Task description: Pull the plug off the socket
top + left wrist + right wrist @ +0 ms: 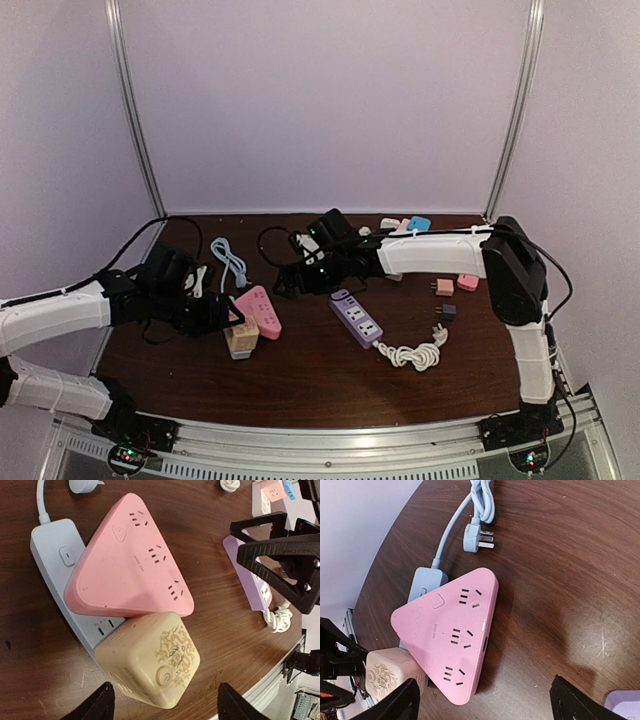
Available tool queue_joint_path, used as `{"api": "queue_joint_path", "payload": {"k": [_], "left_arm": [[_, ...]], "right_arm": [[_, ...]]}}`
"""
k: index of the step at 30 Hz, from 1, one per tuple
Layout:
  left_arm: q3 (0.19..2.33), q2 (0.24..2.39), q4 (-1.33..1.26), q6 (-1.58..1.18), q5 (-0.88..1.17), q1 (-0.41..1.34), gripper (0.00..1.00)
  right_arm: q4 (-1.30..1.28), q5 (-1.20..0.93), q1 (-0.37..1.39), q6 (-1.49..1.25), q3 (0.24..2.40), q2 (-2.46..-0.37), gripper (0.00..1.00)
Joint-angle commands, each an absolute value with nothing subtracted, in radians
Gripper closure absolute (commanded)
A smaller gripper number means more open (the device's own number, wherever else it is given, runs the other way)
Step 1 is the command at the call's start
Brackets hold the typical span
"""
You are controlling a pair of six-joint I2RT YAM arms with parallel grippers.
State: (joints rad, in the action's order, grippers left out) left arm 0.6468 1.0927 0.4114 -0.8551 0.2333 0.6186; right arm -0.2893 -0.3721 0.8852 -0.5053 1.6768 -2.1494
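Both grippers: left gripper (pixel 167 702) and right gripper (pixel 482 700), jaws apart, empty.
Cube plug (pixel 150 665): on blue strip (pixel 55 565), between left fingers (pixel 100 702).
Pink adapter (pixel 130 565): at cube plug's 12 o'clock, left wrist view.

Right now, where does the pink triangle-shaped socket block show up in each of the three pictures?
Top external: the pink triangular block lies left of centre on the table.
Left wrist: upper middle, filling much of the frame.
Right wrist: left of centre.
Shared landmark: the cream cube right beside one of its corners, seen in all three views.
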Motion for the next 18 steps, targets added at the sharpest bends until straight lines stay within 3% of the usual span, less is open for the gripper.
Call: {"api": "queue_joint_path", "payload": {"k": [1, 9, 14, 18], "left_arm": [[0.820, 1.188, 0.608, -0.845, -0.002, 0.726, 0.27], [1.213, 1.512, 1.023, -0.951, -0.434, 0.941, 0.18], [1.345, 1.660, 1.202, -1.131, -0.563, 1.024, 0.15], [1.334, 1.707, 1.186, -1.251, -0.575, 1.054, 0.15]], "right_arm": [[-0.265, -0.394, 0.902, -0.508, 1.691, -2.172, 0.08], [-0.170, -0.343, 0.856, -0.568, 1.557, -2.111, 0.09], [-0.062, -0.351, 0.808, -0.625, 1.413, -2.047, 0.09], [-0.029, -0.358, 0.774, -0.636, 1.337, -2.010, 0.09]]}}
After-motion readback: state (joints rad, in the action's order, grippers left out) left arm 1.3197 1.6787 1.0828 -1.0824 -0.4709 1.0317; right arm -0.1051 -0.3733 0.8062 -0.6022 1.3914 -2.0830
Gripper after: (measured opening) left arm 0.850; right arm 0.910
